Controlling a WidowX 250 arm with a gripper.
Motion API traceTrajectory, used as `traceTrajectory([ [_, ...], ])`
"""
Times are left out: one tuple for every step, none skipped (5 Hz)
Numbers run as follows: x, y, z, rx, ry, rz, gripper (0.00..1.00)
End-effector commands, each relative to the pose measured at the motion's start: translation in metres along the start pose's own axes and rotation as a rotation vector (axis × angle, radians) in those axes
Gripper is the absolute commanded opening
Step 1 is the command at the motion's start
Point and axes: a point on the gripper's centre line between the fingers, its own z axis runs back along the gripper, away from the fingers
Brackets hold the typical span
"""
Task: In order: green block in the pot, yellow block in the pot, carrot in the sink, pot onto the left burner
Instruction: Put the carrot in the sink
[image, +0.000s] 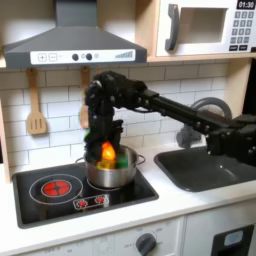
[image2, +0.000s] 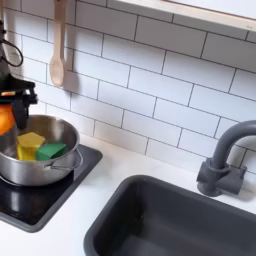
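The steel pot (image: 112, 174) (image2: 30, 165) stands on the cooktop's right burner. Inside it lie the yellow block (image2: 29, 143) and the green block (image2: 52, 150) (image: 121, 160), side by side. My gripper (image: 106, 146) (image2: 10, 108) hangs just above the pot, shut on the orange carrot (image: 106, 152) (image2: 5, 121), which sits over the pot's rim at the second exterior view's left edge. The dark grey sink (image: 205, 170) (image2: 175, 222) lies to the right of the stove in both exterior views, with its curved faucet (image2: 225, 160) behind it.
The left burner (image: 57, 187) shows red rings beside the pot. A wooden spatula (image: 36, 112) (image2: 57, 52) hangs on the tiled wall. A range hood (image: 75, 40) and a microwave (image: 205, 25) sit overhead. My arm (image: 170, 108) stretches across above the sink.
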Motion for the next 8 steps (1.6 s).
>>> traceTrajectory([
  [-0.031,-0.041,-0.016,-0.041,0.073,-0.123,0.00],
  [-0.046,-0.060,-0.019,-0.054,0.101,-0.185,0.00],
  [-0.056,-0.074,-0.016,-0.056,0.100,-0.222,0.00],
  [-0.066,-0.089,-0.016,-0.069,0.113,-0.272,0.00],
  [-0.076,-0.100,-0.017,-0.068,0.122,-0.311,0.00],
  [-0.086,-0.114,-0.022,-0.074,0.145,-0.342,0.00],
  [-0.096,-0.124,-0.029,-0.073,0.160,-0.377,0.00],
  [-0.105,-0.134,-0.037,-0.065,0.184,-0.397,0.00],
])
